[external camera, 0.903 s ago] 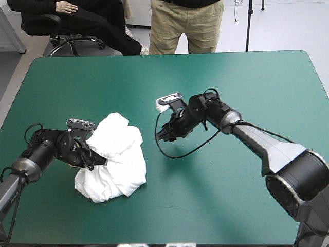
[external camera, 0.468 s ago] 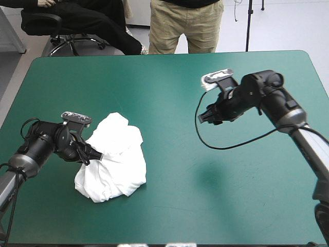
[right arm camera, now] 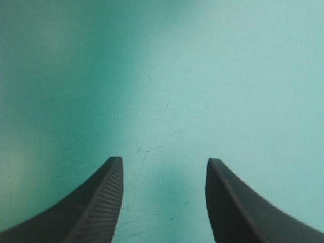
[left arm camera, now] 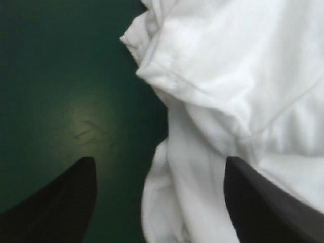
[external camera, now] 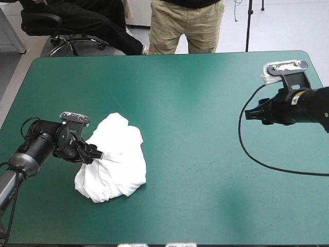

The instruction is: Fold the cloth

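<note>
High view: the crumpled T-shirt [external camera: 115,159] heaps on the teal-green surface [external camera: 195,103], left jaws against its side, likely hunting a hem; right jaws well apart, out of the way. Left wrist view alone shows those jaws wide open, T-shirt between them, ungripped. Right wrist view: jaws open, bare surface between.

I am reading no text, label, brand, number or sign anywhere here. I am seeing only plain white cloth on the T-shirt [external camera: 114,157] and bare surface with fine scratches on the teal-green cover [right arm camera: 162,76]. The left wrist view is looking soft, so I cannot tell whether the cloth is carrying any small print.
</note>
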Motion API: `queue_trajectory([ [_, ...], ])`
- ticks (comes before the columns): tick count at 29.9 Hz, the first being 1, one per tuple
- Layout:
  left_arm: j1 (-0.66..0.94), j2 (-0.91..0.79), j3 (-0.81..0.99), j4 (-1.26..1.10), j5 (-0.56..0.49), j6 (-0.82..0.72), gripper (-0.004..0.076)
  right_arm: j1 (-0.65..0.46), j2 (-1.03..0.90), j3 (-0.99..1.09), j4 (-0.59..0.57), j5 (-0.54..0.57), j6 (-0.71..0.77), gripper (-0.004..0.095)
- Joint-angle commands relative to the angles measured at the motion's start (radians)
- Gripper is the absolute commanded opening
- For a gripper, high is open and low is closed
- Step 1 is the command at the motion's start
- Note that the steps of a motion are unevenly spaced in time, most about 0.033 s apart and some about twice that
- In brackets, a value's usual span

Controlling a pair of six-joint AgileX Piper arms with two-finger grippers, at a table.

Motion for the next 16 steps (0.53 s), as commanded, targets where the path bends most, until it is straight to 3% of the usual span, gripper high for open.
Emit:
queue_trajectory([
  [1,-0.002,-0.019,-0.062,-0.107,-0.03,0.05,0.0527,-0.009,-0.068,0.015,-0.033,0.0,0.027,0.0454],
  [8,-0.02,0.051,-0.112,-0.246,-0.03,0.117,0.0527,-0.009,-0.095,0.071,-0.1,0.0,0.059,0.0333],
  [16,-0.116,0.19,-0.125,-0.215,-0.075,0.104,0.0527,-0.009,-0.095,0.09,-0.089,0.0,0.075,0.0324],
])
